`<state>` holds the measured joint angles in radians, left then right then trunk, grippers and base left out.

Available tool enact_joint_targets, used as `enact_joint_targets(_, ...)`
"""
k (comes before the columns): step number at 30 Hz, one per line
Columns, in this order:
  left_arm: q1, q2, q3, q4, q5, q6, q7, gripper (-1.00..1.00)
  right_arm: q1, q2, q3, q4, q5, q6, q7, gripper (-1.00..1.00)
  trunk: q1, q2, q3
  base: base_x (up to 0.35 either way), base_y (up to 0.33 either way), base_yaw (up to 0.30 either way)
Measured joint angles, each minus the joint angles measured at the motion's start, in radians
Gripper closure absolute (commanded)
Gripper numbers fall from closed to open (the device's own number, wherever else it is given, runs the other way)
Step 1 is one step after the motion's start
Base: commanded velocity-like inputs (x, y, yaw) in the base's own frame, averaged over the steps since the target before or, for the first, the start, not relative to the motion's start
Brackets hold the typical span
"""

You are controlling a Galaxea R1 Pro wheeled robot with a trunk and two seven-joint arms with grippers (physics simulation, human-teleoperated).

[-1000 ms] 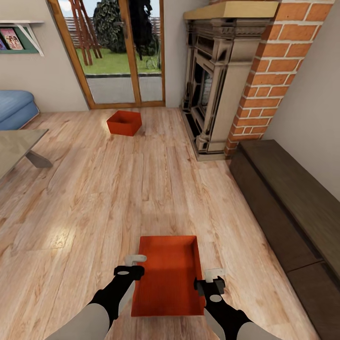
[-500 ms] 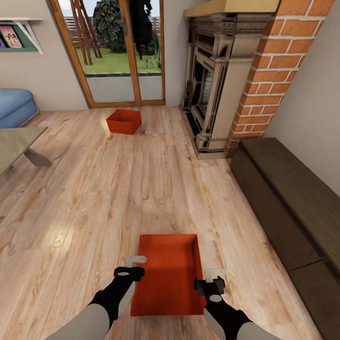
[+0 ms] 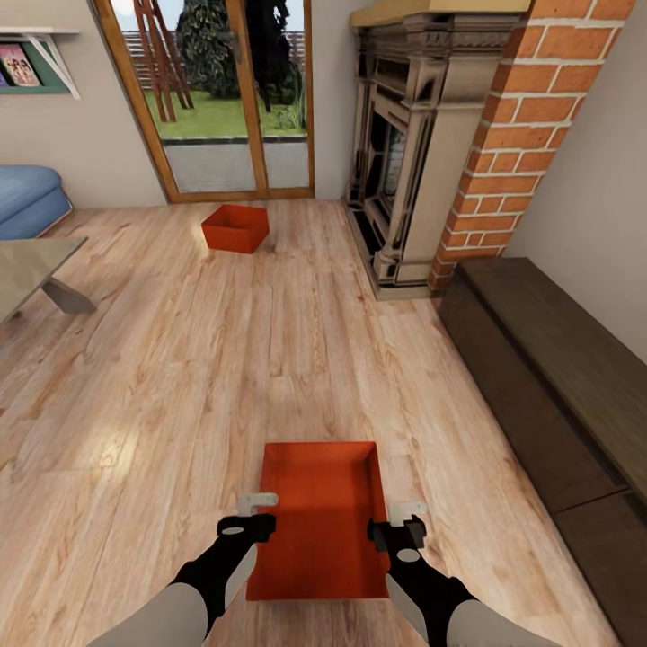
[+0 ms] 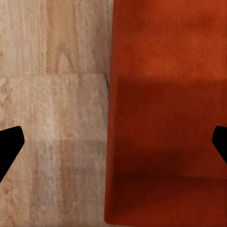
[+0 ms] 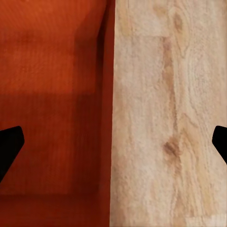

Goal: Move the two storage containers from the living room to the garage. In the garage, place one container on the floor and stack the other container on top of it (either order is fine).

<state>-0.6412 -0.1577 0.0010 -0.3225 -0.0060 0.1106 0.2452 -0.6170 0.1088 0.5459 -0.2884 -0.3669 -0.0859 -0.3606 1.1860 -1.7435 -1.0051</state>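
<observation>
We've got the near storage container (image 3: 319, 517) sitting on the wood-plank floor (image 3: 180, 359) right in front of us, long side running away from us. Our left gripper (image 3: 258, 500) hangs over its left rim and our right gripper (image 3: 406, 512) over its right rim. Both are spread wide, each straddling a wall: in the wrist views the dark fingertips (image 4: 9, 144) sit at the far edges with the bin wall (image 4: 111, 142) running between them, same on the right (image 5: 106, 118). Nothing is clamped.

The second storage container (image 3: 235, 227) sits far off near the wood-framed glass doors (image 3: 225, 99), well apart from ours.

Lots of open floor to the left and ahead. On the right a long dark wooden bench (image 3: 548, 377) runs along the wall, fairly near the bin's right side. Beyond it stands the fireplace (image 3: 400, 153) with the red brick chimney (image 3: 512, 135). Far left there's a blue sofa (image 3: 27, 202) and the corner of a low table (image 3: 36, 270).
</observation>
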Motion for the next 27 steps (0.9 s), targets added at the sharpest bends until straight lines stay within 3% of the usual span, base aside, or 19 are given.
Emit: enact_joint_targets(27, 0.000, 0.004, 0.001, 0.001, 0.000, 0.000, 0.002, -1.00, -0.002, -0.001, -0.002, 0.003, -0.001, -0.004, 0.026, -1.00, 0.104, -0.189, -0.085, 0.000, 0.000, 0.000)
